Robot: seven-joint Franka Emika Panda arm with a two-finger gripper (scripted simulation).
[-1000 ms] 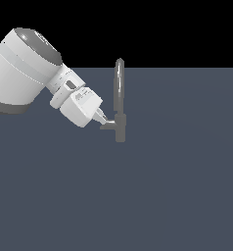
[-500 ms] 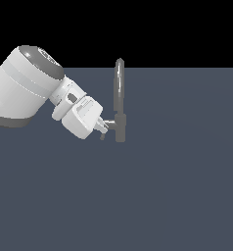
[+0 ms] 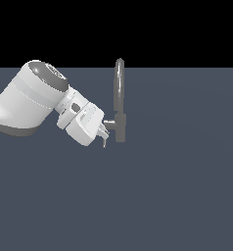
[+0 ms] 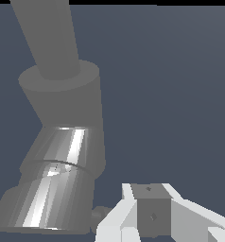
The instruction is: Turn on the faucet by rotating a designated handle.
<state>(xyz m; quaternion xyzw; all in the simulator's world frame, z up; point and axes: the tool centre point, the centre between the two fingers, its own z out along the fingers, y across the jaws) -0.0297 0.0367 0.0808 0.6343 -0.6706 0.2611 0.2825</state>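
Observation:
The faucet is a slim grey tap with a tall straight spout on a short base, near the middle of the exterior view. The handle sticks out from the base on a short horizontal stub toward the exterior view's left. My gripper is at the stub's outer end, its tips just below the stub and pointing down. The fingers look pressed together with nothing between them. In the wrist view the faucet base and shiny stub fill the left part of the frame. A small grey piece of the handle lies against my fingers.
The white arm comes in from the exterior view's left. The faucet stands on a flat dark grey-blue surface under a black background.
My gripper has dropped from level with the stub to just below it, staying close to its outer end. The arm has swung slightly toward the exterior view's right.

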